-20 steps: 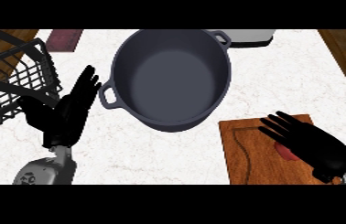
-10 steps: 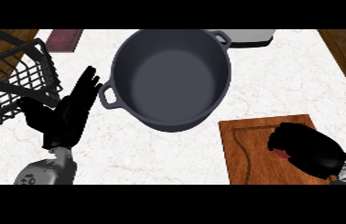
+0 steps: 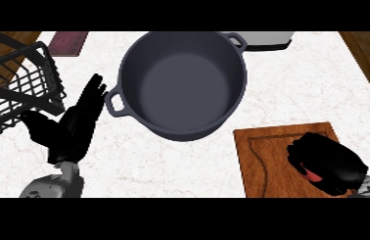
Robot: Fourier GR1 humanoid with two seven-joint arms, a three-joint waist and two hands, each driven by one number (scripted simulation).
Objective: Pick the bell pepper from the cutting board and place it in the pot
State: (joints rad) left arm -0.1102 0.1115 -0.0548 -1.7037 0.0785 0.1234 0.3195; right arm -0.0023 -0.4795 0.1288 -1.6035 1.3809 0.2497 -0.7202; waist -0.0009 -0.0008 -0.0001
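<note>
A wooden cutting board [image 3: 267, 156] lies at the lower right of the counter. My right hand [image 3: 329, 161] rests on it with its fingers curled round a red bell pepper [image 3: 312, 176]; only a small red patch of the pepper shows under the fingers. The large dark grey pot [image 3: 184, 82] stands in the middle, up and to the left of the board, with nothing inside. My left hand [image 3: 76, 121] stays open at the lower left, fingers up, just left of the pot's near handle.
A black wire rack [image 3: 25, 84] stands at the left edge beside my left hand. A white appliance [image 3: 264, 38] sits behind the pot at the top. A dark red object [image 3: 69, 42] lies at the top left.
My right hand's fingers have curled down over the bell pepper, hiding most of it. The left hand and the pot have not moved.
</note>
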